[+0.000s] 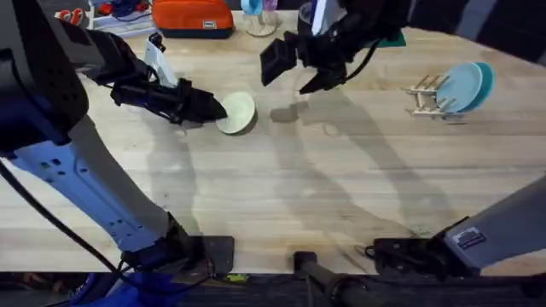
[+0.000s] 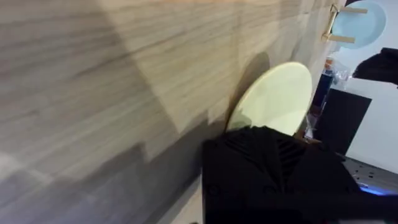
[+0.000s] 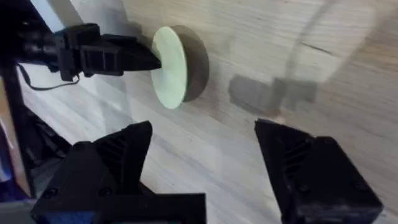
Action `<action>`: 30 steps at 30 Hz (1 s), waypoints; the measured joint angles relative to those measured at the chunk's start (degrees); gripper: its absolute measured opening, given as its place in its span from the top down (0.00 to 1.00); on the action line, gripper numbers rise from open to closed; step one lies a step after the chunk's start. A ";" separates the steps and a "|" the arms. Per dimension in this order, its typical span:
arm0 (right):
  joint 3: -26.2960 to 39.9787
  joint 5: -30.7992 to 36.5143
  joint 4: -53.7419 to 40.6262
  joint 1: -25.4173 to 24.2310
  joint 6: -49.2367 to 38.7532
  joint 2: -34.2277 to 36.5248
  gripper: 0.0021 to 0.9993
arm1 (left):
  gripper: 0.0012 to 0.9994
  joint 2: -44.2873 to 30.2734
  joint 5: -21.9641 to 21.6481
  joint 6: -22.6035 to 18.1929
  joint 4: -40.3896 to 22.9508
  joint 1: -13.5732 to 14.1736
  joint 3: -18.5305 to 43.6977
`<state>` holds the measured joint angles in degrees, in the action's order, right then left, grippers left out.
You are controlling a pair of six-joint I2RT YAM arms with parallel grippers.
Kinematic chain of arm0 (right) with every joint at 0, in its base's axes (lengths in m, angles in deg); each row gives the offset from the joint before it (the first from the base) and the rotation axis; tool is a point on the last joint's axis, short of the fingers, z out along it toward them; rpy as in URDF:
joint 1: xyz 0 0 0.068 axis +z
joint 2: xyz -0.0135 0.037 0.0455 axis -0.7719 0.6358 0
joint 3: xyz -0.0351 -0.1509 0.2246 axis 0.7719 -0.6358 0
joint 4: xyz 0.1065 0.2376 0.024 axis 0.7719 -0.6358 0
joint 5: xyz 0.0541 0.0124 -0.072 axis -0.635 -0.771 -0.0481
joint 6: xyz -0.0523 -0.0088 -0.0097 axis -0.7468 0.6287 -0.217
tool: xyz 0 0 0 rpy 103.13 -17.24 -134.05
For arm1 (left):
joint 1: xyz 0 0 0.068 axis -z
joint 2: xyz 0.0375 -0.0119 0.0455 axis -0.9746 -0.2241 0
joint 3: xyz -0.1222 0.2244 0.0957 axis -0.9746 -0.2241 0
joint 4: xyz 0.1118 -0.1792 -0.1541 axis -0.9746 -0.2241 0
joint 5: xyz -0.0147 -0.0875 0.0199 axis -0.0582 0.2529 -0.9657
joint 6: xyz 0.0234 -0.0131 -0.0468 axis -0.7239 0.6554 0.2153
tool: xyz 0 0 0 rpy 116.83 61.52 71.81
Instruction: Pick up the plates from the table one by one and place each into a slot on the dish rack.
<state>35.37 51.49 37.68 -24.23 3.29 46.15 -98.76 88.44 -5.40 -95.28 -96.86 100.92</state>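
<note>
A pale cream-yellow plate [image 1: 238, 113] is held tilted on edge just above the table [image 1: 281, 188], casting a shadow. My left gripper [image 1: 215, 109] is shut on its rim. The left wrist view shows the plate [image 2: 278, 99] beyond the black fingers [image 2: 273, 168]. My right gripper [image 1: 300, 72] hovers open and empty above the table, right of the plate. In its wrist view, the right gripper [image 3: 205, 168] spreads wide, with the plate [image 3: 169, 67] and the left gripper [image 3: 121, 56] beyond. The dish rack [image 1: 426, 94] at the far right holds a pale blue plate [image 1: 459, 87] and a teal plate [image 1: 485, 81].
An orange bag [image 1: 192, 17] and small containers [image 1: 256, 13] stand along the table's back edge. A wide stretch of bare wood lies between the held plate and the rack [image 2: 341, 25].
</note>
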 joint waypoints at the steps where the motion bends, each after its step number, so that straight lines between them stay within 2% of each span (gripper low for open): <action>1: 0.00 -0.02 0.47 0.28 0.80 0.47 0.01 | 0.96 0.00 0.00 0.00 0.00 0.00 0.00; 16: 0.00 -0.05 8.98 4.22 11.98 8.31 0.01 | 0.96 0.00 0.00 0.00 0.02 0.00 0.00; 30: 0.00 -0.24 15.82 8.18 15.53 12.93 0.01 | 0.96 0.00 0.00 0.00 0.02 0.00 0.00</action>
<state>35.37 51.24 53.50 -16.05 18.82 59.08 -98.76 88.44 -5.40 -95.26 -96.86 100.92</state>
